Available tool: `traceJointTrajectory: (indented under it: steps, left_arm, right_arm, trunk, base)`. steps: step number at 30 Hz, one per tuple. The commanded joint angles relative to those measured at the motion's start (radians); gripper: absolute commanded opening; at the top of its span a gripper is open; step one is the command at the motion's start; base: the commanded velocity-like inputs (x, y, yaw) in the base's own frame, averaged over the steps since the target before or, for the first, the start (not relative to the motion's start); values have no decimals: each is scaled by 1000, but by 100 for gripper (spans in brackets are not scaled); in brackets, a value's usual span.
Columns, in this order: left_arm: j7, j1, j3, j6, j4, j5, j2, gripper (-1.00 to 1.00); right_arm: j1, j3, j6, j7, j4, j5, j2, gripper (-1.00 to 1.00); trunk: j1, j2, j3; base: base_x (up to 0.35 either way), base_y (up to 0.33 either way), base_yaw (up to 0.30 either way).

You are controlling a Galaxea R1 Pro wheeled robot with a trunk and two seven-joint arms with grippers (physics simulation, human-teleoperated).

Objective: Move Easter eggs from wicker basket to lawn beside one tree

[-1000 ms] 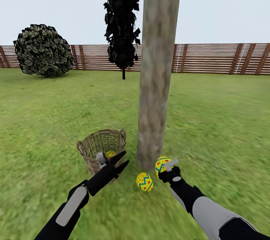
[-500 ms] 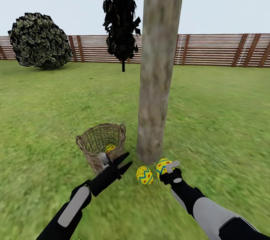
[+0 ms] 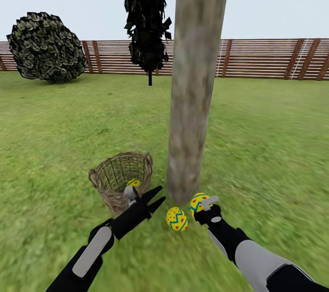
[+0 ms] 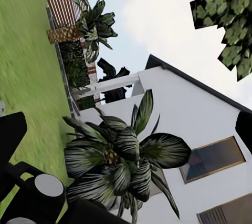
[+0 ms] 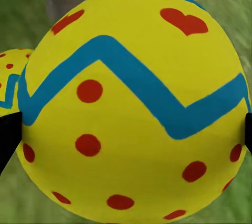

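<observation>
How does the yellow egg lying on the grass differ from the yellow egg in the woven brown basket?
The egg on the grass lies free by the thick grey-brown tree trunk; the egg in the basket sits inside the wicker basket, half hidden. The second is delivered, the first is not. Both are yellow.

We see flat, bright, even daylight w/ no clear source or glare, hardly any cast shadows on the lawn (image 3: 274,146), grass smeared & soft esp. toward head-view edges, fence (image 3: 265,58) fairly crisp, and the egg (image 5: 131,103) up close sharp vs. blurry bg.
</observation>
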Motion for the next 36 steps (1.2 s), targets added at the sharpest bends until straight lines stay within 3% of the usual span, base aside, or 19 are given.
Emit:
traceJointTrajectory:
  steps: [1,15,20,24,30,33,36]
  left_arm:
    - [1,-1,-2,7,0,10,1,100]
    - [-1,-1,-15,6,0,10,2,100]
    - [0,-1,-17,6,0,10,1,100]
    - [0,-1,-17,6,0,10,1,100]
    - [0,-1,-17,6,0,10,1,100]
    - [0,-1,-17,6,-1,11,1,100]
    - [0,-1,-17,6,3,11,1,100]
  right_arm:
    - [0,9,5,-7,-2,-10,0,-100]
    - [0,9,5,-7,-2,-10,0,-100]
    - [0,8,3,-7,-3,-8,-1,-100]
    - [0,2,-76,-14,-2,-12,-2,-100]
    - [0,2,-81,-67,-5,-10,7,-100]
    - [0,6,-79,-168,-4,-6,9,-100]
    - [0,7,-77,-193,-3,-4,9,-100]
  trunk:
    - [0,0,-1]
    - [2,-1,-13]
    - [4,-2,-32]
    - [6,-3,-47]
    - [6,-3,-51]
    - [6,-3,-51]
    - [6,-3,-51]
  base:
    - [324,0,0]
    - [20,0,0]
    - [0,0,0]
    - [0,0,0]
    - [0,-23,0]
    - [0,-296,112]
    - [0,-335,277]
